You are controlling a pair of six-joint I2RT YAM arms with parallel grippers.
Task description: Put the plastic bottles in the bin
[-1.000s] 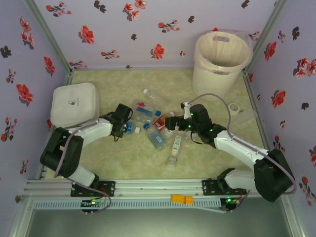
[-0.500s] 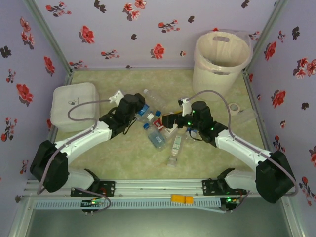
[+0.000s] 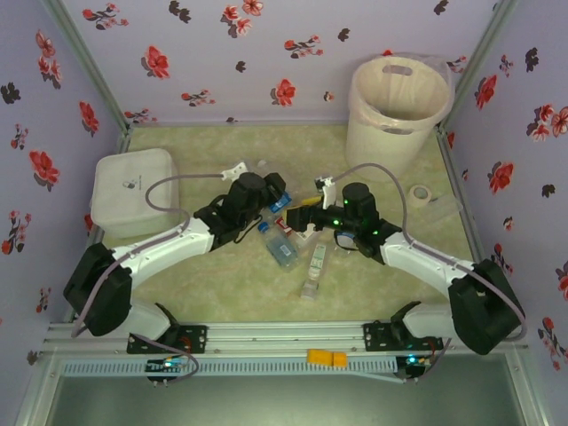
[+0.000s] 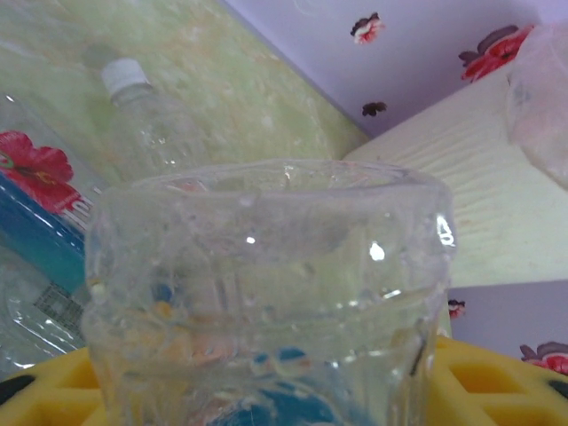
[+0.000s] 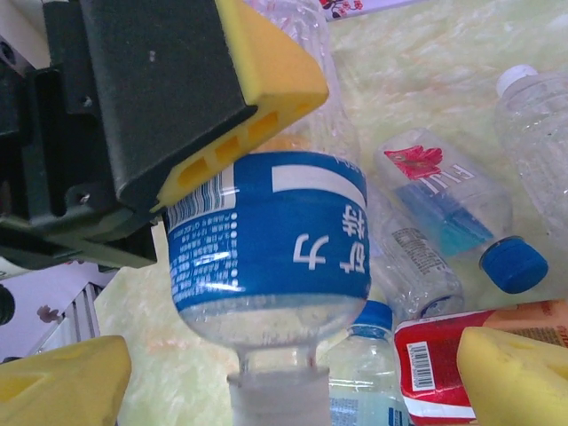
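Moved rightward: left tool [image 3: 271,204], clamped on blue-labelled bottle [image 5: 266,240]; right tool [image 3: 306,213] spread wide, gripping nothing.

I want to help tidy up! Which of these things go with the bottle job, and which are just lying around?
Part of the job:
- the loose plastic bottles
- the blue-labelled bottle held in the left fingers
- the bin

Just lying about:
- the white box
- the tape roll
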